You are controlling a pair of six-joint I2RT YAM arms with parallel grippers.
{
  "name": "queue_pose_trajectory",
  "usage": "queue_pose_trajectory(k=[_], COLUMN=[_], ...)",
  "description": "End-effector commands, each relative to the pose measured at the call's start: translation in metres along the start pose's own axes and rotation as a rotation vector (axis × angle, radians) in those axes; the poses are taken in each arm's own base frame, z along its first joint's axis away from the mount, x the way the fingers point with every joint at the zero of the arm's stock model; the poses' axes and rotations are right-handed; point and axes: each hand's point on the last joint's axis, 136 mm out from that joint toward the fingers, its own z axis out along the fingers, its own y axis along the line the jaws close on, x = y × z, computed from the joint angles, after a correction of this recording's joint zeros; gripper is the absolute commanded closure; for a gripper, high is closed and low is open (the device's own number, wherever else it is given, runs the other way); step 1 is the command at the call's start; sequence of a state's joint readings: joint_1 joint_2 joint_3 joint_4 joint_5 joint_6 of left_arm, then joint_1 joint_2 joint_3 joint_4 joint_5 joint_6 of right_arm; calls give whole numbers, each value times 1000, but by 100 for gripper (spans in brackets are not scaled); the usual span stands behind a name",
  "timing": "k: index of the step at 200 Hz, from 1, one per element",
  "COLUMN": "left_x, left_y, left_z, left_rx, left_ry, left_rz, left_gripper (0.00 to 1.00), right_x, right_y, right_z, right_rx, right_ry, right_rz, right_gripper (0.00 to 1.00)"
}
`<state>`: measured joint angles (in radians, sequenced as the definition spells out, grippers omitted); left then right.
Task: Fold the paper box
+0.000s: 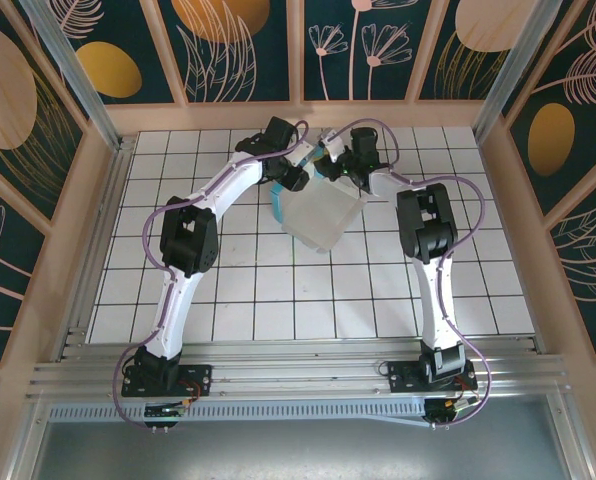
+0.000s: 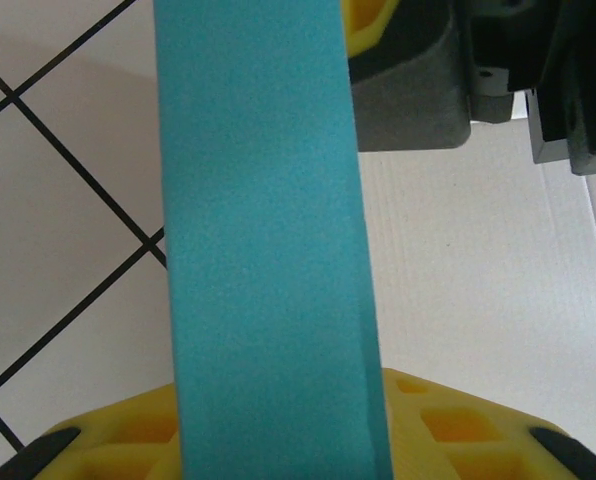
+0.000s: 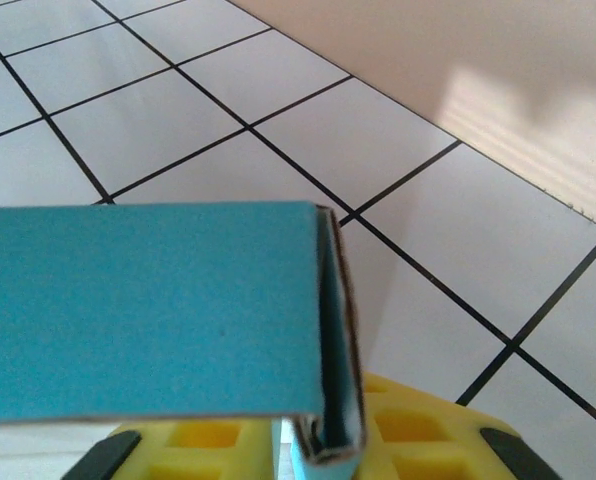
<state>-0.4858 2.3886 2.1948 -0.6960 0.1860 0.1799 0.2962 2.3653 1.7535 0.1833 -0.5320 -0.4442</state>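
Observation:
The paper box [image 1: 323, 215] is held up over the far middle of the table, its white side facing up and a turquoise flap [image 1: 278, 200] at its left edge. My left gripper [image 1: 296, 178] is shut on that turquoise flap [image 2: 263, 230], which runs between its yellow pads [image 2: 448, 425]. My right gripper [image 1: 340, 170] is closing on the box's far edge, where a doubled turquoise fold [image 3: 333, 400] sits between its yellow pads [image 3: 408, 430]. A wide turquoise panel [image 3: 148, 310] spreads to the left of that fold.
The white tiled table [image 1: 228, 300] has wooden walls [image 1: 98, 200] on both sides and at the back. The right gripper's dark body [image 2: 538, 70] is close beside the left gripper. The wooden back wall [image 3: 478, 60] lies just past the right gripper.

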Motion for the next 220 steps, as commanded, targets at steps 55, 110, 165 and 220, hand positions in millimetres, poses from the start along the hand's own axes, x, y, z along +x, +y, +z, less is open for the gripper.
queue_pose_trajectory(k=[55,110,165,220], left_x=[-29,-88,-93,-18], left_y=[-15,-48,-80,-51], left_z=[-30,-128,-296,-294], left_rx=[42,173,306,175], left_ry=[-97,-394,-810,-818], left_rz=[22,-81,-296,-566], left_gripper=[59,22,3,1], right_x=[-28,-45,-63,-35], right_y=[0,1,-6,74], right_z=[-24,-60,-140,-158], right_rx=[4,65,184,-25], right_ry=[-57,4,445,818], right_rz=[-57,-204,-690,-1244], right_gripper=[96,99,100,100])
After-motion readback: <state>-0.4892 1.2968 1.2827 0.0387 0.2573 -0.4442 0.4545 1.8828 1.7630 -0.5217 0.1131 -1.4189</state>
